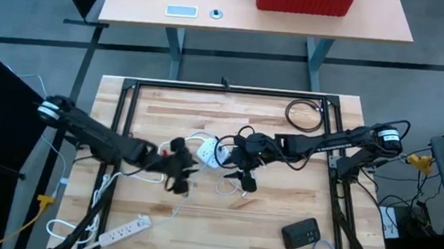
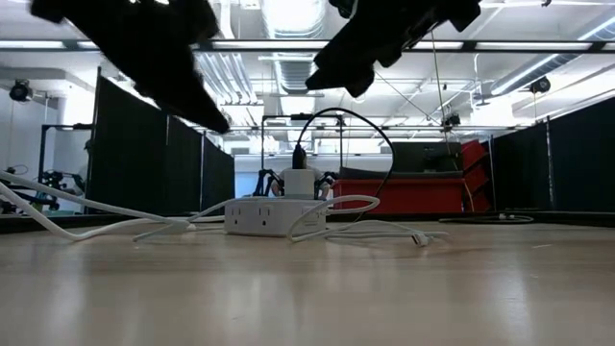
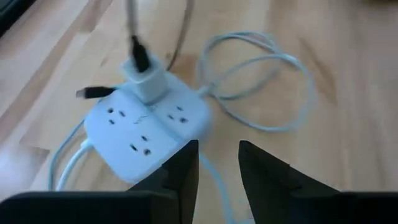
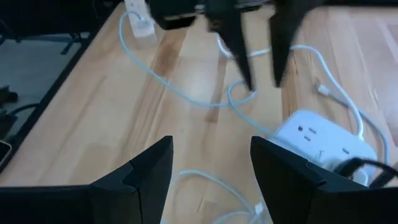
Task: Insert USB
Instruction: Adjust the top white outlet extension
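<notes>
Power strip [image 1: 208, 152] mid-bench, charger [image 3: 144, 82] plugged in with black cable seated. Left claw [image 3: 217, 163] narrow, empty, hovering beside it; right claw [image 4: 210, 163] wide, empty, just opposite, apparently clear.

Wooden table [image 1: 278, 218], white outlet cube [image 1: 210, 152], power strip [image 1: 126, 229], black cable coil [image 1: 303, 114]

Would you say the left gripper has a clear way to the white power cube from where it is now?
Probably yes. The left gripper is open and empty, just short of the white power cube; white cables, a plugged-in charger and black cables are nearby.
</notes>
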